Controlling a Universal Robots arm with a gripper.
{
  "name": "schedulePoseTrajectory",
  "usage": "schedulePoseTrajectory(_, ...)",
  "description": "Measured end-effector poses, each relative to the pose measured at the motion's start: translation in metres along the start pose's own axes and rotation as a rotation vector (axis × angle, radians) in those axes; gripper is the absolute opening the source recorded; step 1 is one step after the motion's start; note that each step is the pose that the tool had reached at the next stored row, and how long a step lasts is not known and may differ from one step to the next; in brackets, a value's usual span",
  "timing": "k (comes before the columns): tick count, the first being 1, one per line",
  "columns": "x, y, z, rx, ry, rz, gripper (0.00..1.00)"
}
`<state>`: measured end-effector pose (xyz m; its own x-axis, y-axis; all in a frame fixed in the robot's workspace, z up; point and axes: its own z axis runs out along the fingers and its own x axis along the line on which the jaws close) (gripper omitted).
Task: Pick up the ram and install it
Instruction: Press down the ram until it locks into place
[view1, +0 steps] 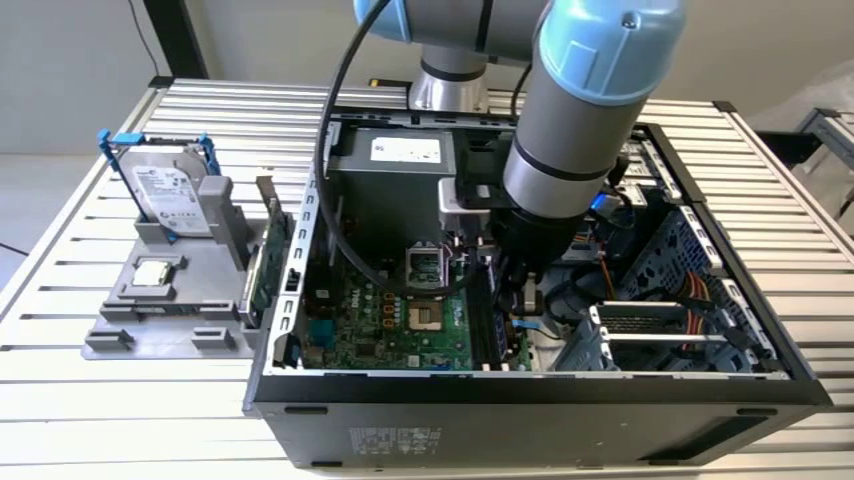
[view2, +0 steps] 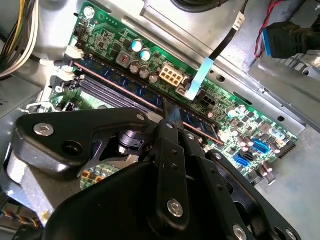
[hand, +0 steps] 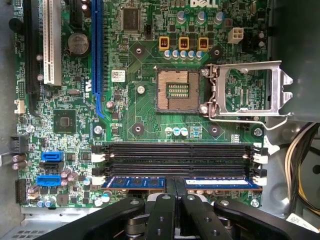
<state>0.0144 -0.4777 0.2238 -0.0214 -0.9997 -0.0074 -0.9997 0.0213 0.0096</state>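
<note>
Down inside the open computer case (view1: 534, 385), the exterior view has the arm reaching in, its gripper (view1: 523, 300) low over the motherboard (view1: 387, 330), with the ram (view1: 497, 325) a dark strip standing on edge right beneath it. Off to the exterior view's left, well clear of the gripper, the hard drive (view1: 171, 195) sits in its grey holder (view1: 167, 300). Over to the second wrist view: the fingers (view2: 172, 117) pinch narrowly on the ram's (view2: 125, 82) top edge, about mid-length, and the blue stick runs along the slot row just ahead of the gripper (view2: 172, 122). Now the first wrist view, looking straight down: the gripper (hand: 174, 185) is clamped on the ram (hand: 135, 182), which lies in the slot nearest it, the three black slots (hand: 177, 155) beyond it bare, with white end latches (hand: 259, 160). To do this well, I'd say press straight down, stick square to the slot, both ends sinking evenly until the latches catch; any tilt risks binding.
</note>
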Motion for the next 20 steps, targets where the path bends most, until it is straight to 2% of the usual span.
schedulePoseTrajectory(8,0.0001,-0.0001,0.0065,-0.0069,0.0005,0.000,0.00)
schedulePoseTrajectory(12,-0.0001,-0.0001,0.0065,-0.0070,0.0006,0.000,0.00)
schedulePoseTrajectory(16,-0.0006,-0.0001,-0.0007,-0.0065,-0.0027,0.000,0.00)
schedulePoseTrajectory(20,-0.0003,0.0001,-0.0116,-0.0069,0.0000,0.000,0.00)
